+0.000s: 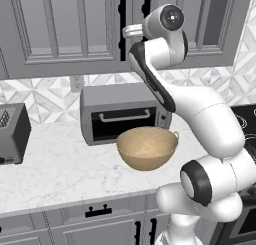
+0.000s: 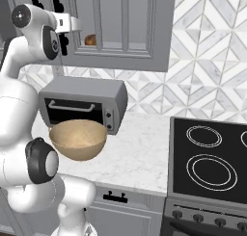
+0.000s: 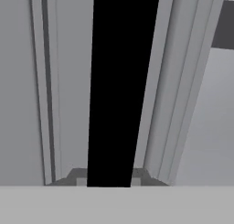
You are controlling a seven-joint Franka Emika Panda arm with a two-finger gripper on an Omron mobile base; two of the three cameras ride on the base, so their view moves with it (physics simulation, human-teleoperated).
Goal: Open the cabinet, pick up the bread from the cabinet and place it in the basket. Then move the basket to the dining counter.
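Hand view pictures are dominated by a black handle [image 3: 121,88] running lengthwise between the two dark finger tips [image 3: 75,176], and the hand [image 3: 109,178] is seen clenched on it. From the left base view, the arm is raised to the grey cabinet [image 1: 60,34] above the tabletop [image 1: 55,174]. The bread [image 2: 90,39] is glimpsed in the right base view (a small golden-brown lump behind the cabinet door's edge). The tan basket [image 1: 147,148] is set on the tabletop just in front of the toaster oven [image 1: 120,111]. A toaster [image 1: 12,134] is placed at far left, a stove [image 2: 212,163] to the right.
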